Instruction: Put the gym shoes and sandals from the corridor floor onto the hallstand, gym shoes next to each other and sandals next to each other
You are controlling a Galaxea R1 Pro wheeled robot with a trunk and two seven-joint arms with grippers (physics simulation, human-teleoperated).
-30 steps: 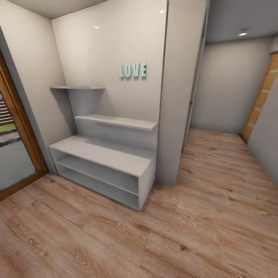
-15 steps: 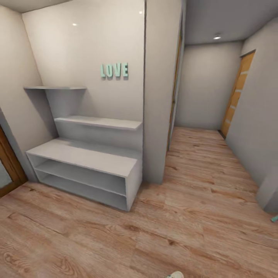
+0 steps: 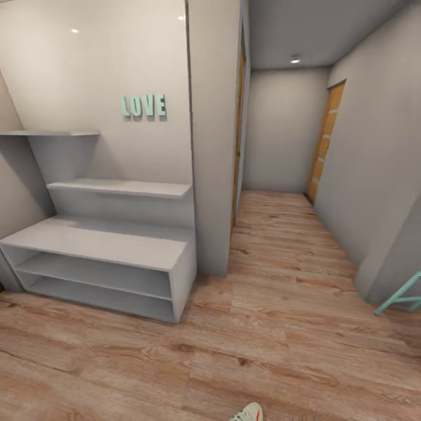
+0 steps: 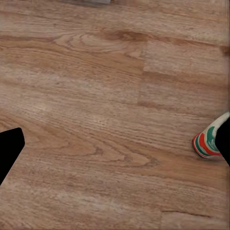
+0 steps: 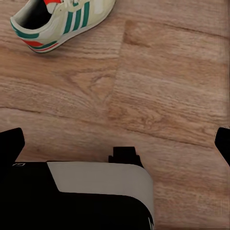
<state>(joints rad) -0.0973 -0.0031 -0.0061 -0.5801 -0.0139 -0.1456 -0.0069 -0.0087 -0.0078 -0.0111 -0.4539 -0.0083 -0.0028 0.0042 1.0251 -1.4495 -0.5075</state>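
The wooden floor (image 3: pixel 292 327) carries a low pale shoe rack (image 3: pixel 99 242) against the wall, its shelves bare. One sneaker (image 5: pixel 60 21) lies on the planks, well apart from the rack.

Pale grey-white low shoe rack (image 3: pixel 99 242) under mint-green LOVE wall letters (image 3: pixel 143 106), light brown wood-grain plank floor (image 3: pixel 280 327) with dark knots, cream-white lace-up sneaker (image 5: pixel 60 21) with green side stripes, red-orange heel and tongue accents, mint-green frame (image 3: pixel 400 295), orange-tan door (image 3: pixel 324 143).
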